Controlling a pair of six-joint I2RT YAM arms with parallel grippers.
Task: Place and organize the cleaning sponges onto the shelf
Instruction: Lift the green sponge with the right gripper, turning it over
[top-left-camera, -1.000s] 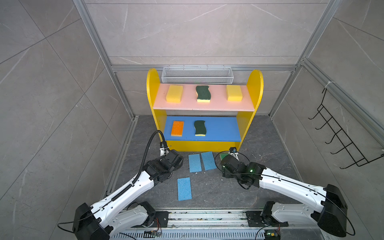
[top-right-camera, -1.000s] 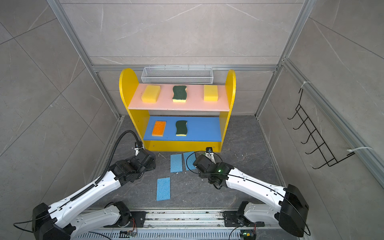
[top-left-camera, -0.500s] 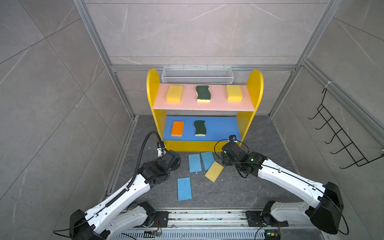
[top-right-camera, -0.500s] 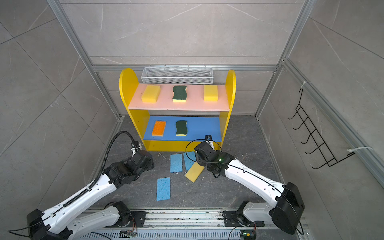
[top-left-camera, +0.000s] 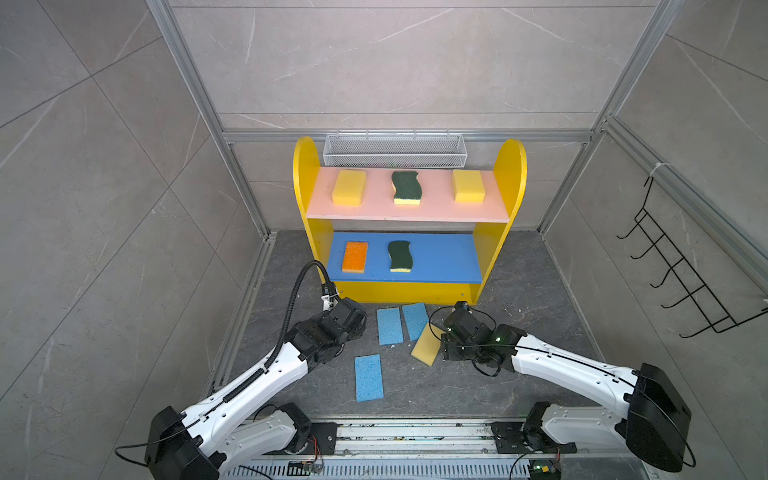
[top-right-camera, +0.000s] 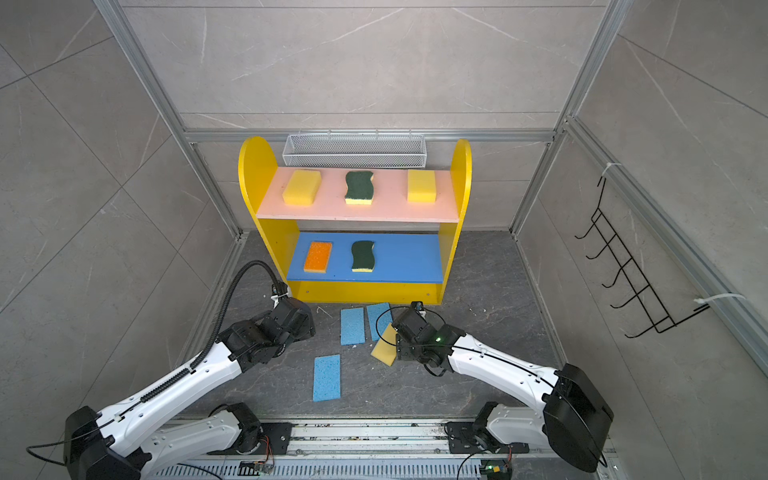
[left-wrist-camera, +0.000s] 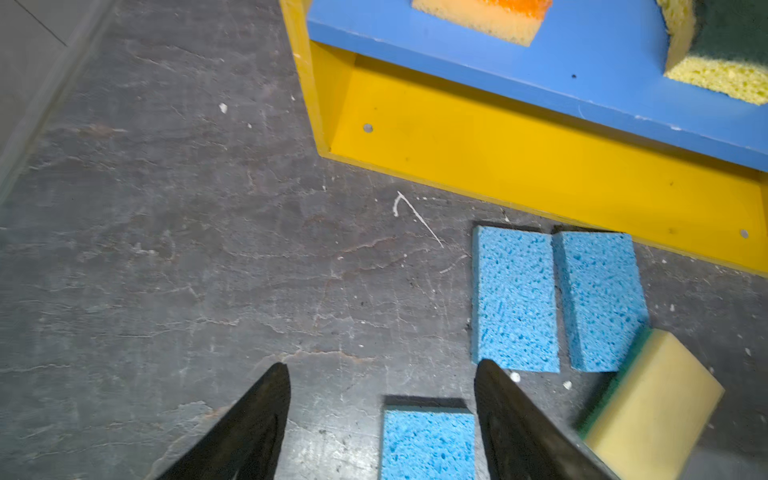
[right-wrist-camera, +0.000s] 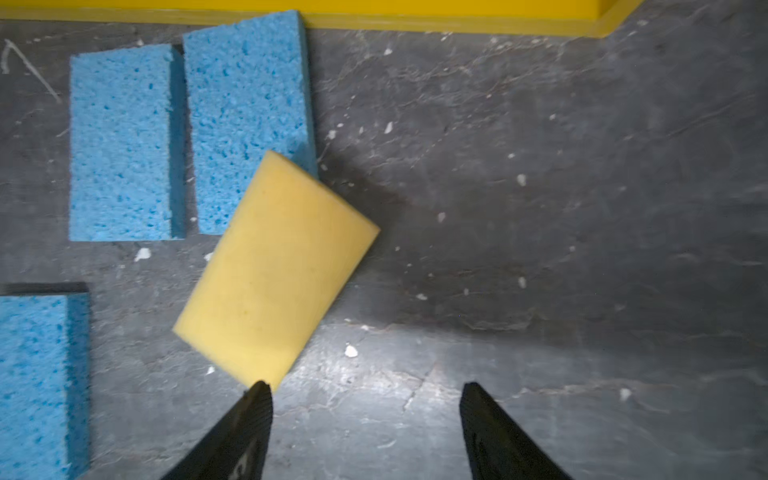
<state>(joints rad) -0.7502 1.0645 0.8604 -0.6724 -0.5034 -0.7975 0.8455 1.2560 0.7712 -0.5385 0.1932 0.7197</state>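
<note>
**Left arm.** Reached forward from the base rail, low over the floor (top-left-camera: 519, 332), with its wrist just off the front left corner of the shelf (top-left-camera: 305, 174).

**Left gripper** (left-wrist-camera: 380, 370). Jaws stood well apart and held nothing, with the lone blue sponge showing between the fingers. In the wrist view one finger overlapped the edge of the lone blue sponge (top-left-camera: 368, 377); contact could not be told.

**Right arm.** Reached forward and inward from its base, wrist low before the shelf's right foot.

**Right gripper** (right-wrist-camera: 365, 388). Jaws parted wide and held nothing. One fingertip sat at the near corner of the green-backed sponge (right-wrist-camera: 274, 270); touching or not could not be told.

**Pink upper board** (top-left-camera: 432, 208). Left yellow block (top-left-camera: 349, 187), upper scourer (top-left-camera: 406, 187) and right yellow block (top-left-camera: 468, 185), in a row and apart.

**Blue lower board** (top-left-camera: 444, 257). Orange-topped sponge (top-left-camera: 355, 256) and lower scourer (top-left-camera: 400, 255), toward the left end.

**Floor.**
- Left blue sponge (top-left-camera: 389, 325) and right blue sponge (top-left-camera: 414, 320) lay side by side just before the shelf's base.
- The green-backed sponge lay yellow face up and skewed, one corner over the right blue sponge.
- Its green layer showed along an edge in the left wrist view.
</note>
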